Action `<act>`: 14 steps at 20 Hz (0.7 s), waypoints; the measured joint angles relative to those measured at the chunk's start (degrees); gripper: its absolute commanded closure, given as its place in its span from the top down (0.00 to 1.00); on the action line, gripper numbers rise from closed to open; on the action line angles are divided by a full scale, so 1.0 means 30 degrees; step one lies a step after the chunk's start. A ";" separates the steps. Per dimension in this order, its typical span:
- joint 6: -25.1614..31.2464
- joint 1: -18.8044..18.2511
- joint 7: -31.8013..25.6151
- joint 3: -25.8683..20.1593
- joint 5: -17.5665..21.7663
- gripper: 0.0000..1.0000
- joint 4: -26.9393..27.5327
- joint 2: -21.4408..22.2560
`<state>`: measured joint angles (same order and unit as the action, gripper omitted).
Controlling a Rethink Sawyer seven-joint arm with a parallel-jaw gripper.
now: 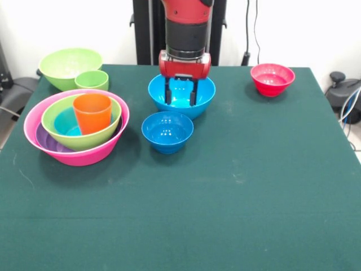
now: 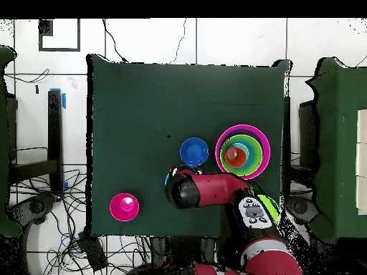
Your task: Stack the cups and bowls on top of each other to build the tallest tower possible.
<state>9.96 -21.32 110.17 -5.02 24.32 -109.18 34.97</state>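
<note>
Black fingers (image 1: 167, 92) hang from our red and black tool (image 1: 180, 97), which we see lowered over the larger blue bowl (image 1: 181, 96) at the far middle of the green tabletop (image 1: 225, 186). The two fingers stand apart with a clear gap between them, their tips down inside the bowl's opening, and they hold nothing; whether they touch the bowl's inner wall we cannot tell. In the overhead view the arm (image 2: 215, 190) covers most of that bowl, so only a thin blue arc shows by the wrist. Just in front of the larger bowl, close to it, sits a smaller, darker blue bowl (image 1: 167, 131), upright and empty. To the left in the front view we find the tower (image 1: 76, 127): a wide pink bowl (image 1: 79, 155) as base, a purple bowl (image 1: 48, 141) nested in it, a lime green bowl (image 1: 84, 138) tilted inside that, a teal-blue bowl (image 1: 65, 121) within, and an orange cup (image 1: 92, 112) standing upright in the middle. Behind the tower, near the far left corner, a second lime green bowl (image 1: 67, 65) rests on the tabletop with a small light green cup (image 1: 92, 80) just in front of it, touching or nearly so. Well apart from all these, a small red bowl (image 1: 272, 78) sits alone near the far right corner.
</note>
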 measured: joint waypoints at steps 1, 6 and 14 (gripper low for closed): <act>0.0167 0.0028 0.0000 -0.0011 -0.0075 1.00 -0.0008 0.0179; 0.1416 0.0075 0.0000 -0.0044 -0.0562 1.00 -0.0091 0.1356; 0.3319 0.0076 0.0000 -0.0062 -0.1067 1.00 -0.0333 0.2859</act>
<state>19.92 -21.09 110.17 -5.21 21.12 -110.18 43.55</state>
